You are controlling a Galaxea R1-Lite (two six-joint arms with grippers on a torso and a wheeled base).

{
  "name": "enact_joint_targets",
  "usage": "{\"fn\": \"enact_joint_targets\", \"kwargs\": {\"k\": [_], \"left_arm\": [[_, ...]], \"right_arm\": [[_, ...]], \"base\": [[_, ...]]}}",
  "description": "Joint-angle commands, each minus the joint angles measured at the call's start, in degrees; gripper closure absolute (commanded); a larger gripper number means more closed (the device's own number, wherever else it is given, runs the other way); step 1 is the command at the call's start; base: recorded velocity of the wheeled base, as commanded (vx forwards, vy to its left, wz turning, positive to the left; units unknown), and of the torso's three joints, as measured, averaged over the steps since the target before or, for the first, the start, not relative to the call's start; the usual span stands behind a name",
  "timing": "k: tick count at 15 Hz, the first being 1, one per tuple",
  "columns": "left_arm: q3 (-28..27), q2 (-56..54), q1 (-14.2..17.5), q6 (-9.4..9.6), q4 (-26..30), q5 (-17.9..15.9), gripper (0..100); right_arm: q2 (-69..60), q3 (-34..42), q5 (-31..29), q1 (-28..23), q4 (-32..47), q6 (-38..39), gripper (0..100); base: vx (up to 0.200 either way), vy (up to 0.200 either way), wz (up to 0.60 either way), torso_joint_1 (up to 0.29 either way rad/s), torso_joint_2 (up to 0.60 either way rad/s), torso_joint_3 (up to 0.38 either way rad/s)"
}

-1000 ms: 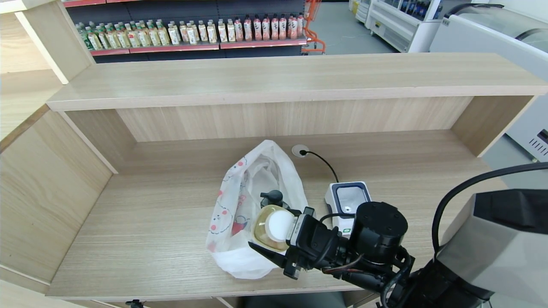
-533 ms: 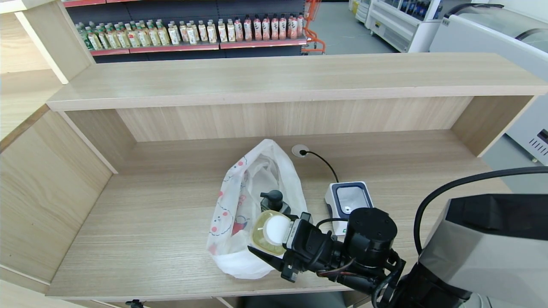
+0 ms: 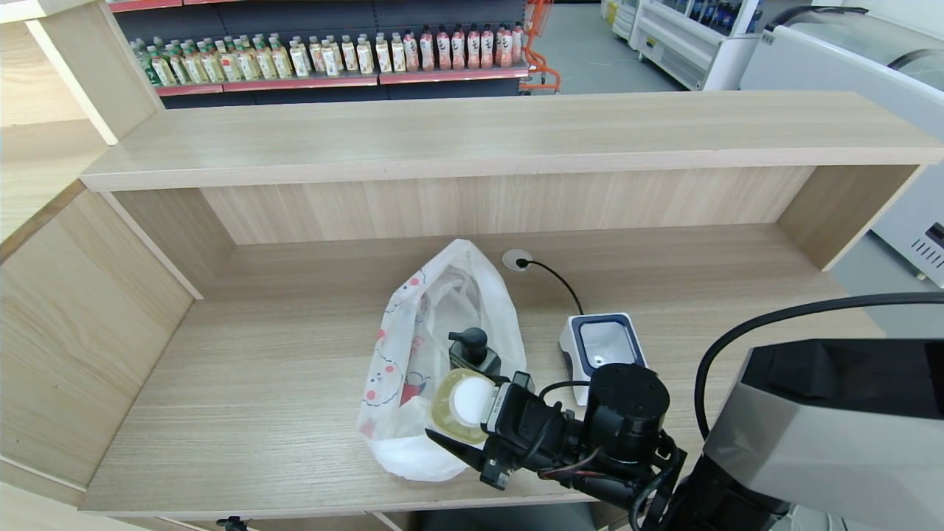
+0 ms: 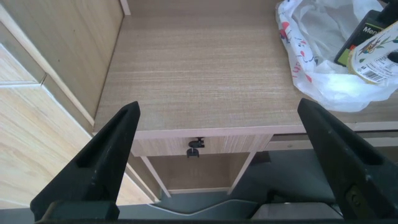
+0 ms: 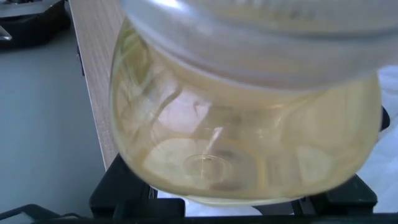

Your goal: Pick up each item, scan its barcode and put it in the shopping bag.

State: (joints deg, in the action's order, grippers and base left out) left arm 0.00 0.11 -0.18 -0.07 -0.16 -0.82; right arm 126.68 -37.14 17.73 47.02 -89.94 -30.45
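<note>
A white shopping bag (image 3: pixel 413 346) with a cartoon print lies open on the wooden counter (image 3: pixel 258 383). A black pump bottle (image 3: pixel 472 348) stands inside it. My right gripper (image 3: pixel 468 417) is shut on a jar (image 3: pixel 459 404) with a white lid and pale yellow contents, held over the bag's near right edge. The jar (image 5: pixel 249 124) sits very close in the right wrist view. The barcode scanner (image 3: pixel 603 345) stands just right of the bag. My left gripper (image 4: pixel 217 162) hangs open off the counter's near edge, to the left of the bag (image 4: pixel 317 56) and jar (image 4: pixel 373 53).
A black cable runs from the scanner to a round hole (image 3: pixel 516 259) in the counter. A raised wooden shelf (image 3: pixel 479 133) closes off the back, and side walls stand left and right. The counter's front edge (image 3: pixel 295 509) is near the right arm.
My right gripper has lowered the jar a little, by the bag's opening. The bag, bottle and scanner have stayed put.
</note>
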Motion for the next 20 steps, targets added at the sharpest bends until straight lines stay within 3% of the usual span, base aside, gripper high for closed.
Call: {"fn": "enact_joint_targets", "kwargs": {"k": [1, 6, 7, 13, 17, 20], "left_arm": [[0.00, -0.02, 0.01, -0.01, -0.02, 0.03, 0], [0.00, -0.02, 0.01, -0.01, -0.02, 0.03, 0], [0.00, -0.02, 0.01, -0.01, -0.02, 0.03, 0], [0.00, -0.02, 0.01, -0.01, -0.02, -0.06, 0], [0.00, -0.02, 0.01, -0.01, -0.02, -0.06, 0], [0.00, -0.02, 0.01, -0.01, -0.02, -0.06, 0]], "right_arm": [[0.58, 0.05, 0.03, 0.00, -0.06, -0.05, 100], [0.84, 0.58, 0.03, -1.14, -0.06, 0.22, 100], [0.93, 0.85, 0.12, -1.67, -0.06, 0.48, 0], [-3.11, 1.20, 0.12, -1.67, -0.06, 1.10, 0], [-14.01, 7.00, 0.20, -1.14, 0.82, 1.01, 0], [-27.46, 9.90, 0.20, -1.23, 11.90, 1.89, 0]], "base": [[0.000, 0.000, 0.00, 0.000, 0.00, 0.000], [0.000, 0.000, 0.00, 0.000, 0.00, 0.000], [0.000, 0.000, 0.00, 0.000, 0.00, 0.000], [0.000, 0.000, 0.00, 0.000, 0.00, 0.000], [0.000, 0.000, 0.00, 0.000, 0.00, 0.000], [0.000, 0.000, 0.00, 0.000, 0.00, 0.000]]}}
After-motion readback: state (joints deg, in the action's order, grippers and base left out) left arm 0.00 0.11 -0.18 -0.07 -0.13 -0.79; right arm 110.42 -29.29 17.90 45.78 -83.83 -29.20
